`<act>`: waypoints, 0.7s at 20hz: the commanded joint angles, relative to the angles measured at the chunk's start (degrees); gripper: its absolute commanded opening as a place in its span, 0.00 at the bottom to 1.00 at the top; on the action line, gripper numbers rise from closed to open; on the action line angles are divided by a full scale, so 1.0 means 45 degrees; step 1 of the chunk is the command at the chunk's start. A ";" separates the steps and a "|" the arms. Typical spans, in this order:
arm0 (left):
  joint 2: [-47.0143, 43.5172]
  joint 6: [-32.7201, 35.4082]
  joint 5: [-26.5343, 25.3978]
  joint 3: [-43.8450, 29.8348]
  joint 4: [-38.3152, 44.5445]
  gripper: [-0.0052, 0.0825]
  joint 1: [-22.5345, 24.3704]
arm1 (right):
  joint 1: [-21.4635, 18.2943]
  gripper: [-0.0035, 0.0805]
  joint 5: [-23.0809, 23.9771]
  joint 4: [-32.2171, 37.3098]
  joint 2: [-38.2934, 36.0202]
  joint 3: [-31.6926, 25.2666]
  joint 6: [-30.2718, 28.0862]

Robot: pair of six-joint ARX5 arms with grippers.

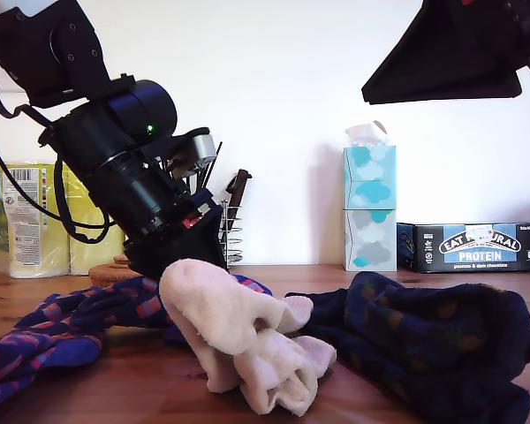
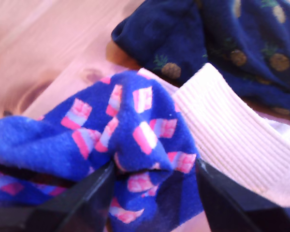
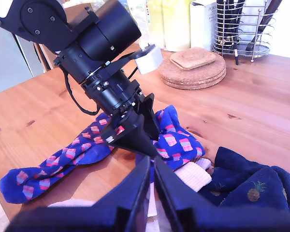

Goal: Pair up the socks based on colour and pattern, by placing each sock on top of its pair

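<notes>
My first gripper (image 2: 154, 166) is down on the table, shut on a bunched fold of a blue sock with pink-red checks (image 2: 135, 125). The second wrist view shows that checked sock (image 3: 63, 159) stretching away from those jaws. In the exterior view the pale cream ribbed socks (image 1: 238, 336) lie heaped in front and hide the jaws. Cream ribbing (image 2: 232, 130) touches the gripped fold. Dark navy socks with orange dots (image 1: 424, 344) lie at the exterior view's right. My second gripper (image 3: 152, 164) hangs high above the pile, fingers together and holding nothing.
The socks lie on a wooden table (image 3: 261, 96). At the back stand a wire utensil rack (image 3: 241, 29), stacked cork mats (image 3: 193, 67), two stacked tissue boxes (image 1: 369, 208), a blue protein bar box (image 1: 473, 247) and yellow packs (image 1: 35, 221).
</notes>
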 commanded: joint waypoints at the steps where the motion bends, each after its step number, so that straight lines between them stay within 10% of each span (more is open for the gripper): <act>1: 0.0403 -0.0092 0.0068 -0.0238 0.0141 0.44 0.0000 | -0.0015 0.03 -0.0010 0.0136 -0.0015 -0.0262 0.0015; 5: 0.0471 -0.0126 0.0325 -0.0228 0.0403 0.02 -0.0068 | -0.0015 0.03 -0.0019 0.0141 -0.0015 -0.0262 0.0010; 14: -0.0661 -0.3075 0.0928 0.2293 -0.1904 0.04 0.0500 | -0.0005 0.13 -0.0248 0.1214 0.0238 -0.0257 -0.3264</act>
